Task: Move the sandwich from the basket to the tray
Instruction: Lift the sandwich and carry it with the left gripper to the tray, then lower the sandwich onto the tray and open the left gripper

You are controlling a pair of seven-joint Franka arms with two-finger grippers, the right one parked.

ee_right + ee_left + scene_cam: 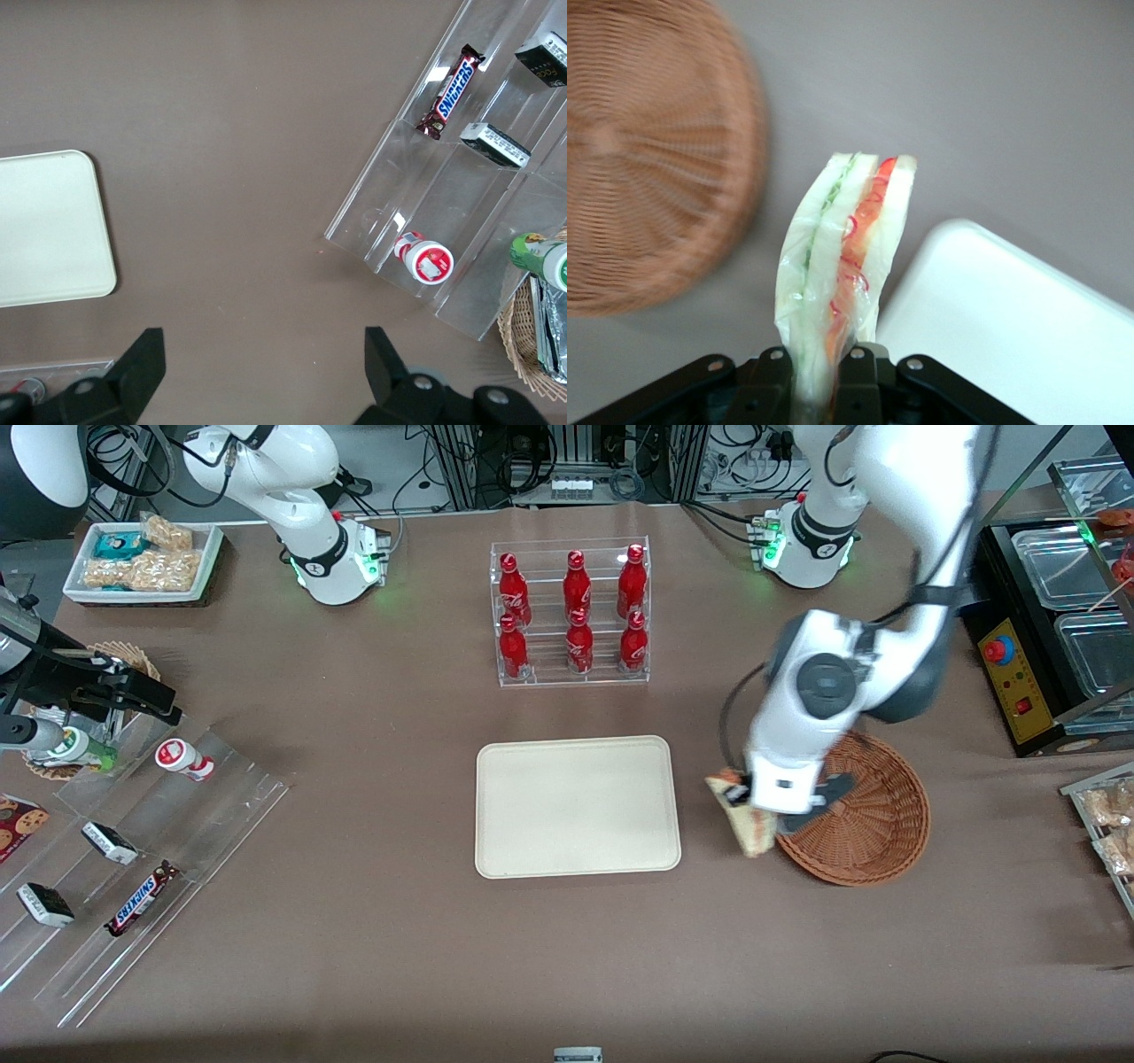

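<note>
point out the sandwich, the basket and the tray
sandwich (842, 257), left wrist view, on its layered edge, held in the gripper (824, 367)
basket (877, 824), front view, on its woven inner wall
tray (576, 806), front view, on its bare middle

Clear rack (571, 615) w/ six red cola bottles (577, 584) on desk (354, 957), farther from cam. Toward parked arm's end: tiered acrylic rack (133, 868) w/ Snickers bar (140, 898), white snack bin (146, 562).

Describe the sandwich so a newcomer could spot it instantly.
Find the cream tray at the table's middle, then the round wicker basket beside it. Between them hangs the sandwich, pinched in the working arm's tool: the only pale wrapped wedge with red and green filling.
</note>
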